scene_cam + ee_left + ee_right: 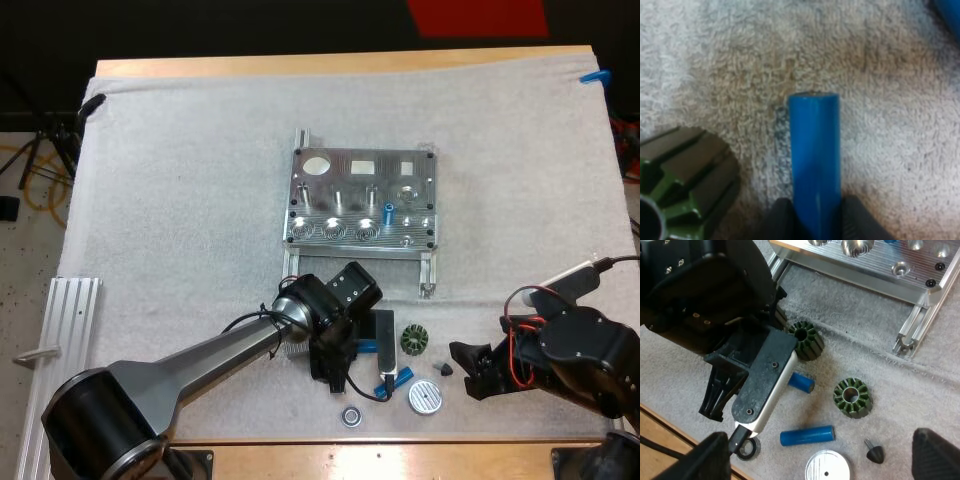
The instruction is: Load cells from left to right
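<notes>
Left claw grips a blue cylinder lying on the mat.
Cylinder lies near the front edge of the desk, just beside a green ring; right claw open, front right.

The left arm, at the lower left of the frame, was a smooth silver-grey tube between rounded black joints. The right arm, at the right edge, was blocky and black.
</notes>
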Robot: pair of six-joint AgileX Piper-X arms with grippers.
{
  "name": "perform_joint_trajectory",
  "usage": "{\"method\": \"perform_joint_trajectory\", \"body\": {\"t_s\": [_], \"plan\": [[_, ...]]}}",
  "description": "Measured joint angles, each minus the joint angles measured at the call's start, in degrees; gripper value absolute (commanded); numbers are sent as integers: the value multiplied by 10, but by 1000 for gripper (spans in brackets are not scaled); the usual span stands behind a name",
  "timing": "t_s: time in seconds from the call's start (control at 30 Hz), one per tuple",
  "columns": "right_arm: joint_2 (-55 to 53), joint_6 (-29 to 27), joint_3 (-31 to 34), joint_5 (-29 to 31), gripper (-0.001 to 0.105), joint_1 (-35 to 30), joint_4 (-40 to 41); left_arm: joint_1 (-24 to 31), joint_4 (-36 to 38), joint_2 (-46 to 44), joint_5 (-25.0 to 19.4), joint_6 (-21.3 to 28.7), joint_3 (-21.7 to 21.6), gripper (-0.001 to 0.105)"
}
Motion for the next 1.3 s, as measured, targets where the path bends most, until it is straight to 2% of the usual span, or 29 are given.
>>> {"method": "perform_joint_trajectory", "body": {"t_s": [0.07,0.2,0.3,0.43,0.57,0.77,0.93,1.07,1.13,1.17,1.3], "plan": [[0,0,0,0,72,0,0,0,0,0,0,0,0,1],[0,0,0,3,72,0,-2,0,4,0,0,0,-1,0],[0,24,1,45,72,0,-13,0,26,-3,-1,0,-12,0],[0,39,1,116,72,-1,-65,0,45,-48,-28,0,-20,0],[0,43,1,102,72,-20,-88,0,47,-110,-33,0,-20,0],[1,46,1,12,72,-81,-98,0,64,-215,-34,0,-24,0],[31,46,1,-95,72,-131,-109,0,89,-295,-35,0,-24,0],[73,38,1,-171,72,-138,-144,0,90,-346,-35,0,-24,0],[103,38,1,-235,72,-138,-172,0,90,-374,-35,0,-24,0],[108,38,1,-243,72,-138,-180,0,91,-380,-35,0,-24,0],[157,38,1,-314,63,-138,-222,0,91,-403,-32,0,-24,0]]}}
